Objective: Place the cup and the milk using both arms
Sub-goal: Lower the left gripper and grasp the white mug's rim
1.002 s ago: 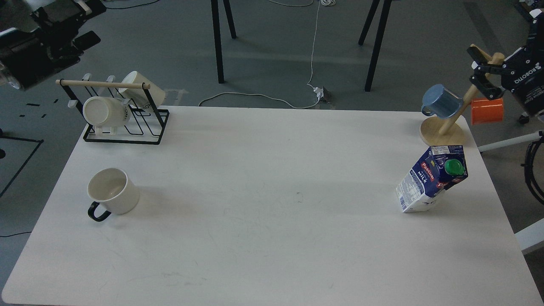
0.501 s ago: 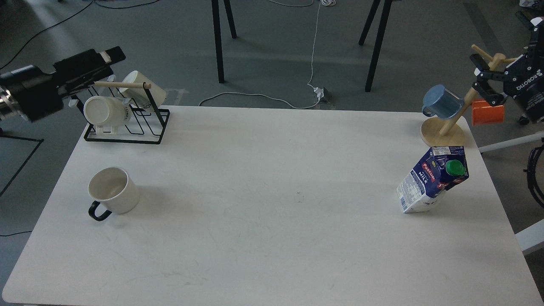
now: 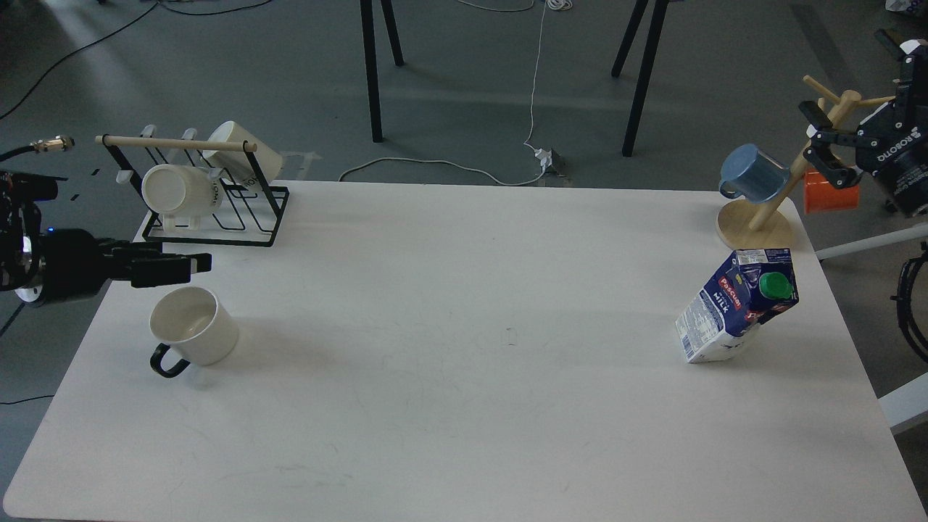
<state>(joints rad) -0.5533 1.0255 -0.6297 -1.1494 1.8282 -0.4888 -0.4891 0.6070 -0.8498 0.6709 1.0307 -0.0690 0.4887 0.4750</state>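
Spreading across most of the frame, the white table (image 3: 464, 406) carries everything else. At its upper left corner stands a black wire mug rack (image 3: 210, 210) with a wooden rod across the top, holding two cream mugs with dark lettering (image 3: 181, 190) tipped on their sides. At the upper right corner a wooden mug tree (image 3: 757, 217) leans on its round base, with a blue mug (image 3: 754, 172) hung on one peg and an orange mug (image 3: 830, 192) behind it.

Coming in from the left edge at mid height, the left arm ends in the left gripper (image 3: 185, 264), which reaches slanting down over the table's left edge, just above and beside the cup; its dark fingers hold nothing, but how far apart they are I cannot tell. At the upper right edge the right gripper (image 3: 823, 134) hangs near the mug tree's pegs, fingers parted, gripping nothing.

In the right part of the table sits the milk (image 3: 736, 308), a blue and white carton with a green cap, standing upright, well apart from the right gripper. In the left part, the cup (image 3: 196, 330) stands upright with its mouth open upward and its black loop handle pointing to the lower left.
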